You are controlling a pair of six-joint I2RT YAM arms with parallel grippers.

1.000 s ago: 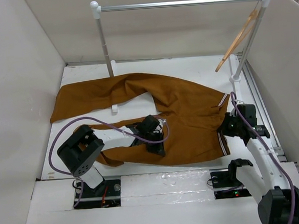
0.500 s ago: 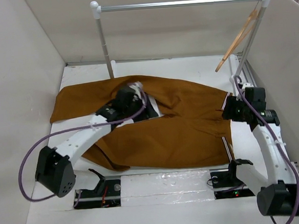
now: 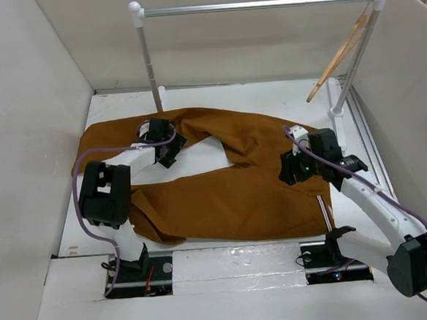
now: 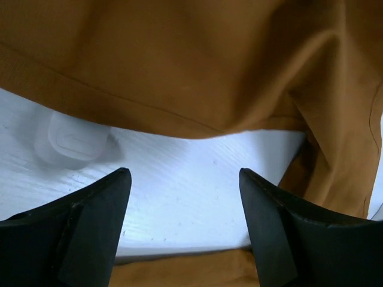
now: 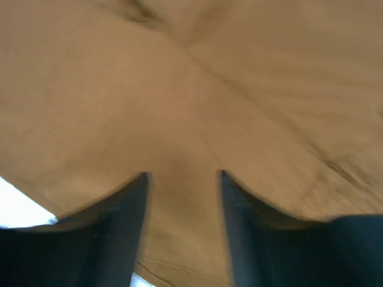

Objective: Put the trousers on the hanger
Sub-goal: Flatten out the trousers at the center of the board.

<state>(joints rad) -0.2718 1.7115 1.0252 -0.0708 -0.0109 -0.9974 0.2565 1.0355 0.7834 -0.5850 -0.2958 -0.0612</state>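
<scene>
The rust-brown trousers [image 3: 259, 179] lie flat on the white table, legs pointing left, and the striped waistband trim [image 3: 323, 212] shows at the near right. My left gripper [image 3: 168, 157] is open over the gap between the two legs. In the left wrist view the left gripper [image 4: 182, 176] has bare table between its fingers and trousers cloth [image 4: 179, 66] beyond. My right gripper [image 3: 286, 177] hovers open over the seat of the trousers. In the right wrist view, the right gripper [image 5: 182, 174] has brown cloth [image 5: 191, 89] under it. The wooden hanger [image 3: 338, 54] hangs tilted at the rail's right end.
A silver rail [image 3: 261, 4] on white posts [image 3: 151, 69] spans the back of the table. One white rail foot [image 4: 69, 140] sits just left of my left fingers. White walls [image 3: 28, 129] close in the sides, and a ribbed track [image 3: 370, 142] runs along the right edge.
Both grippers have opened. The left arm swung from the near leg out to the gap by the far leg. The right arm moved left from the waistband onto the seat.
</scene>
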